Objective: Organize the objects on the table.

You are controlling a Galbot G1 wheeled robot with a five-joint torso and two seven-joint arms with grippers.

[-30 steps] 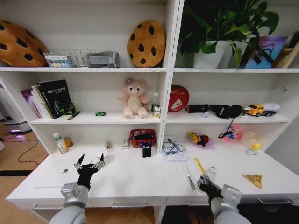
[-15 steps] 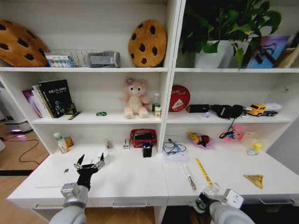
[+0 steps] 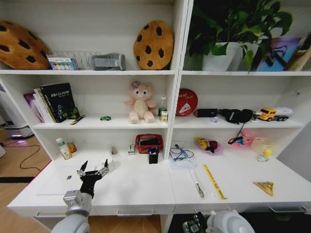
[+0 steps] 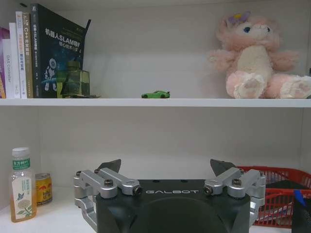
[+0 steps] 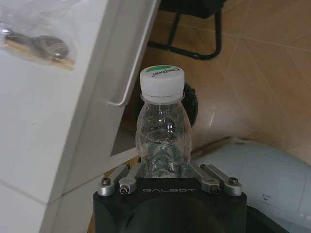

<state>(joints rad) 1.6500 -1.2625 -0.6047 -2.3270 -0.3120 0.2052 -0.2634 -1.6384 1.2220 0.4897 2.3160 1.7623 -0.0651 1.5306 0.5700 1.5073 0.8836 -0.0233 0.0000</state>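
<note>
A small clear bottle [image 5: 162,126] with a white, green-topped cap stands between my right gripper [image 5: 163,167] fingers, which are shut on it. That gripper [image 3: 194,226] is low, in front of and below the table's front edge [image 3: 194,208], next to a drawer handle [image 5: 133,73]. My left gripper [image 3: 92,171] hovers open over the table's left part, beside the silver laptop [image 3: 51,183]; in the left wrist view its fingers [image 4: 166,167] hold nothing. A tiny green toy car [image 3: 105,118] [image 4: 156,94] sits on the shelf near a dark pen [image 3: 76,119].
On the table lie a yellow ruler [image 3: 214,181], a slim tool [image 3: 196,183], a yellow triangle [image 3: 265,187], papers with cables [image 3: 181,158], a red basket [image 3: 148,143], a pen holder [image 3: 153,156], a drink bottle [image 3: 62,149] and a can [image 3: 71,147]. A pink plush bear [image 3: 140,103] sits on the shelf.
My right arm has pulled back off the table and sunk below its front edge, carrying the small bottle with it. The left arm has not moved.
</note>
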